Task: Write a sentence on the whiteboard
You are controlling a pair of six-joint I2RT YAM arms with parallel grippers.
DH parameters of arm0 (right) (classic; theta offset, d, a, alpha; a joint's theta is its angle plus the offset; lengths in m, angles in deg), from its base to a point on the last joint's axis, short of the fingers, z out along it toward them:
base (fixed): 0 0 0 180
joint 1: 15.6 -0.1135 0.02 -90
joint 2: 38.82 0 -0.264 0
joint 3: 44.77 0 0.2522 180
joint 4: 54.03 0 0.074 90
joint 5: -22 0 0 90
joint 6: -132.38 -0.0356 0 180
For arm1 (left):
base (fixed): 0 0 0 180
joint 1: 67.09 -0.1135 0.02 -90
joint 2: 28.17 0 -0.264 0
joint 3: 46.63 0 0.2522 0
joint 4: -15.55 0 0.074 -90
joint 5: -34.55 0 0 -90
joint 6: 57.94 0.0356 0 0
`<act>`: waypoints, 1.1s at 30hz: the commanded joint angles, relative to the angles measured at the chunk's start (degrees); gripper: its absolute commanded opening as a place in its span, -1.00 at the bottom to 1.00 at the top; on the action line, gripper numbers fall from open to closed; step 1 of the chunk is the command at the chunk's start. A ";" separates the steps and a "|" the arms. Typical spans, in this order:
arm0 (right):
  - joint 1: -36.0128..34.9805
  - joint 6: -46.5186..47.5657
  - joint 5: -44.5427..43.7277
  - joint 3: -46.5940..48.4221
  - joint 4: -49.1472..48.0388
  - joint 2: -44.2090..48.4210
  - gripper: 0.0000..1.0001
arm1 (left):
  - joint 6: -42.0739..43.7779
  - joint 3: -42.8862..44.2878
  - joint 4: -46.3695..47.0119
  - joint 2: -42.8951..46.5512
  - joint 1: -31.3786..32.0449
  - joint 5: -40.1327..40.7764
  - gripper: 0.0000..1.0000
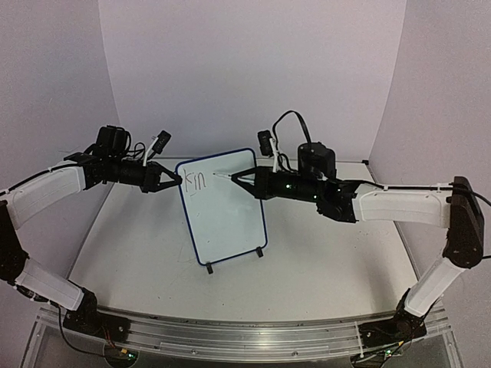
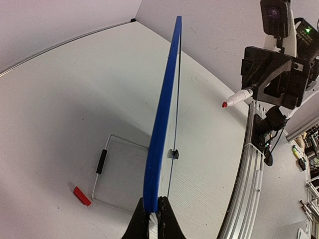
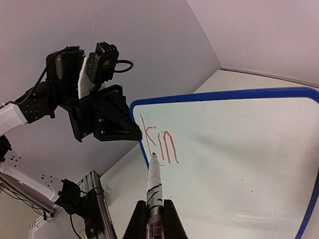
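Whiteboard (image 1: 222, 207) upright on its black feet (image 1: 210, 268), blue frame all round, standing right between the two claws. Red writing on it reads "kin" (image 3: 162, 142), up in the top corner nearest the left claw (image 1: 176, 181). That left claw is pinched together on the frame edge at that same corner. From its own wrist view the board runs edge-on, straight up out of the fingers (image 2: 142, 221).

Across the board's face, the right claw (image 1: 232, 178) is clamped on a marker (image 3: 153, 184), barrel poking out ahead of the fingers, tip just beside the last letter. Touching the surface or a hair off it, I cannot tell.

Down behind the board, to the left of the left claw's fingers in its wrist view, a wire loop with a black sleeve (image 2: 101, 161) lies flat on the white table (image 1: 322, 261). A small red cap (image 2: 82, 195) sits just beside that loop.
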 commanded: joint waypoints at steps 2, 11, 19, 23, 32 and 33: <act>1.36 1.02 5.29 1.59 -0.34 -1.82 -1.00 | 2.72 0.05 -3.13 0.82 0.75 2.36 -1.00; 1.56 1.60 3.72 3.49 -0.25 -4.34 -1.00 | 2.81 0.15 -3.31 0.45 0.80 2.51 -1.00; 1.60 1.62 0.80 4.79 -0.25 -5.56 -1.00 | 2.91 0.23 -3.46 0.41 0.91 2.56 -1.00; 1.58 1.55 0.07 5.80 -0.25 -6.46 -1.00 | 2.99 0.24 -3.57 0.48 0.95 2.64 -1.00; 1.57 1.63 1.01 7.67 0.49 -8.39 -1.00 | 3.04 0.28 -3.65 0.49 1.10 2.72 -1.00; 1.54 1.66 1.33 7.82 0.83 -8.59 -1.00 | 3.05 0.28 -3.65 0.44 1.10 2.74 -1.00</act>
